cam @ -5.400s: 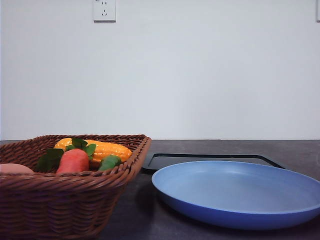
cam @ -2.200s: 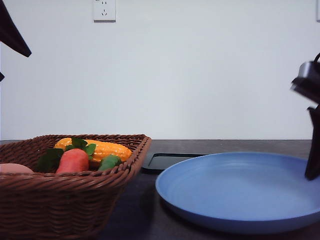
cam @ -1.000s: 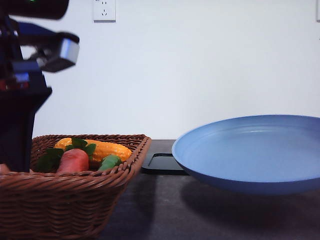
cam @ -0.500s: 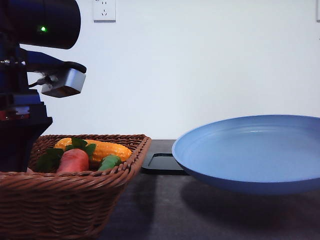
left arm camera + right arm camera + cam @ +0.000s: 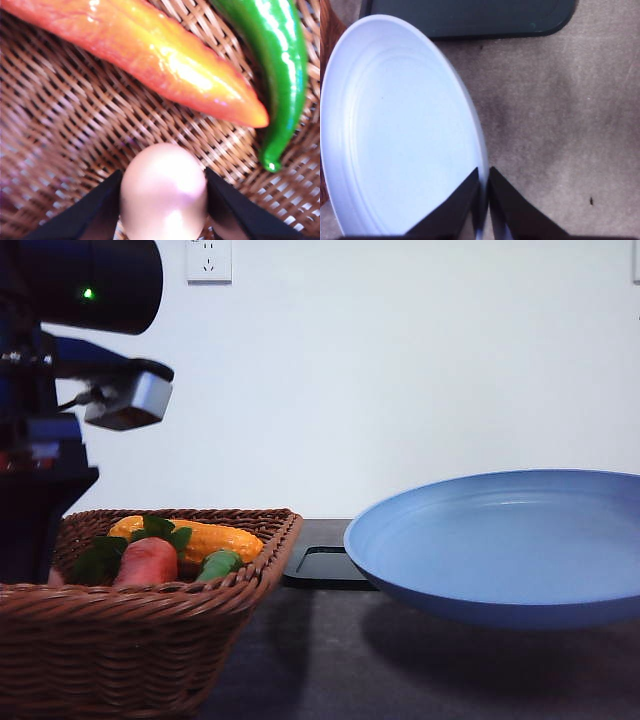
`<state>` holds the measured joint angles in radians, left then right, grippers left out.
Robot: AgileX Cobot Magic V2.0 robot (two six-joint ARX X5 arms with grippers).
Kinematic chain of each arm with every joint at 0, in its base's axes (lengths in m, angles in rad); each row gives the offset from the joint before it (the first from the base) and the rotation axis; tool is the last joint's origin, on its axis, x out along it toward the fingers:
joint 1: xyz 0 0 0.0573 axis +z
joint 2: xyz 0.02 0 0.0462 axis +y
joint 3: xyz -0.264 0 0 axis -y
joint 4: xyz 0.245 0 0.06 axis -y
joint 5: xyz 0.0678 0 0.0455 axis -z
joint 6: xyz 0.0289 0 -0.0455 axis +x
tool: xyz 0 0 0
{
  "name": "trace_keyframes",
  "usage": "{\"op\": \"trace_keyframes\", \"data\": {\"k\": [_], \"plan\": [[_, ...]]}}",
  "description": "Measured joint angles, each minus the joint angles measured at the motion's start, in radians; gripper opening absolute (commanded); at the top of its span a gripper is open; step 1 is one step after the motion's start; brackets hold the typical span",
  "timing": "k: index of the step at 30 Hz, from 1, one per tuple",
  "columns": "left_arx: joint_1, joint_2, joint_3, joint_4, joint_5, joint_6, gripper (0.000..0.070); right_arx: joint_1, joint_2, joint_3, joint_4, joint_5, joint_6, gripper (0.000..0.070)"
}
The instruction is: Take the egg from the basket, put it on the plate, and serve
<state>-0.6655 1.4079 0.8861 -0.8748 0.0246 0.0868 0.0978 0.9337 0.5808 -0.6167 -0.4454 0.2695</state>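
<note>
The egg (image 5: 162,192), pale pinkish-brown, lies low in the wicker basket (image 5: 65,125) with my left gripper (image 5: 162,175) shut on it, one dark finger pressed against each side. In the front view the left arm (image 5: 35,510) reaches down into the basket (image 5: 130,640) at the far left, its fingers hidden behind the rim. The light blue plate (image 5: 500,540) hangs tilted above the table on the right. My right gripper (image 5: 483,172) is shut on the plate's (image 5: 400,130) rim.
In the basket lie an orange-red carrot-like vegetable (image 5: 148,562), a yellow corn cob (image 5: 210,538) and a green pepper (image 5: 220,565). An orange pepper (image 5: 165,55) and the green pepper (image 5: 280,65) lie just beyond the egg. A flat black tray (image 5: 320,565) sits behind the plate.
The right gripper came in, took the plate's rim and lifted it. The left arm came down into the basket and has risen very slightly in the last half second.
</note>
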Motion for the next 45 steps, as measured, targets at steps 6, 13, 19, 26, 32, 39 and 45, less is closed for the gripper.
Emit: {"op": "trace_keyframes", "data": {"k": [6, 13, 19, 26, 32, 39, 45], "plan": [[0.0, -0.042, 0.127, -0.015, 0.0, -0.001, 0.0149, 0.0, 0.0, 0.0, 0.002, -0.067, 0.016, 0.0], [-0.056, -0.055, 0.316, -0.003, 0.033, -0.04, 0.0149, 0.0, 0.0, 0.0, 0.008, -0.102, 0.04, 0.0], [-0.164, -0.057, 0.353, 0.181, 0.099, -0.07, 0.0149, 0.001, 0.0, 0.0, 0.031, -0.19, 0.063, 0.0], [-0.285, -0.022, 0.353, 0.265, 0.105, -0.075, 0.0149, 0.001, 0.0, 0.0, 0.031, -0.208, 0.076, 0.0], [-0.32, 0.067, 0.353, 0.282, 0.105, -0.075, 0.0149, 0.001, 0.0, 0.0, 0.031, -0.208, 0.076, 0.0], [-0.323, 0.158, 0.353, 0.311, 0.105, -0.075, 0.0151, 0.001, 0.0, 0.0, 0.029, -0.208, 0.076, 0.0], [-0.323, 0.195, 0.353, 0.338, 0.105, -0.075, 0.0151, 0.001, 0.0, 0.0, 0.029, -0.208, 0.075, 0.0]]}}
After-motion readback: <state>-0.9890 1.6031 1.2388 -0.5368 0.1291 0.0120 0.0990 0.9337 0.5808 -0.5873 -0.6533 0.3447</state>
